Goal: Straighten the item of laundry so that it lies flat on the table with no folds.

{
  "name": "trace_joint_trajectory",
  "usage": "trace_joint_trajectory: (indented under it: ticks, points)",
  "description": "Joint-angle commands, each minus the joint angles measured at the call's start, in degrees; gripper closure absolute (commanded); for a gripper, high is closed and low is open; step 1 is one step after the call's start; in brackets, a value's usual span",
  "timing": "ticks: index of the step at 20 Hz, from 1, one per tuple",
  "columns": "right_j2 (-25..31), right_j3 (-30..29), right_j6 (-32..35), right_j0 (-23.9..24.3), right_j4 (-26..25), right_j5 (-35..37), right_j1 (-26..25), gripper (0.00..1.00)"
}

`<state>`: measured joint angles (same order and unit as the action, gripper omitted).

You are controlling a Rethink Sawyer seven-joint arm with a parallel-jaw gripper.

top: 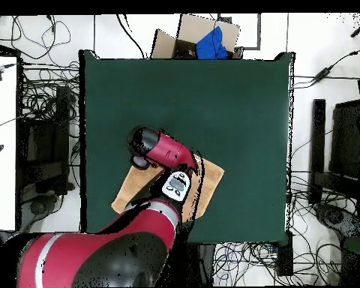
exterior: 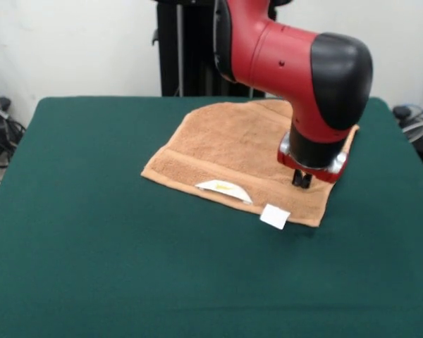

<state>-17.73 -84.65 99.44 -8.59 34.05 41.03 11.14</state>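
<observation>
Towel (exterior: 229, 158) lies on the green table (exterior: 92, 246), toward the far right part of it in the front view, close to the robot's side. It is set at an angle to the table's edges and looks mostly spread out, in a rough four-sided shape. A woven band runs along its near edge. On that band is a small white label with a yellow mark (exterior: 224, 189). A white tag (exterior: 275, 216) sticks out at the near right corner and rests on the cloth of the table.

The arm (exterior: 296, 63) comes down from above over the towel's right part and hides some of it. The gripper (exterior: 302, 180) hangs at the towel's right side, just inside its right edge. Its two dark fingers (exterior: 297, 179) stand side by side with hardly any gap between them, so the pincer looks closed or almost closed. Nothing shows between them. The tips are at or just above the towel, and I cannot tell whether they touch it.

In the overhead view the towel (top: 208, 180) shows as a slanted tan patch near the table's lower edge, with the arm (top: 164, 154) lying across its middle. The gripper itself is hidden under the arm in that view.
</observation>
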Motion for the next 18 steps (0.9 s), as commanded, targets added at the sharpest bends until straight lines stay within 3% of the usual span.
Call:
trace_joint_trajectory:
  ticks: [1,8,18]
  points:
    - [-2.0,18.9,24.6,-0.5,9.8,-24.8,-10.2,1.00]
    - [-3.3,22.6,27.9,-0.9,11.1,-24.9,-11.7,1.00]
    - [-10.8,29.5,36.8,-3.4,14.2,-23.2,-16.2,1.00]
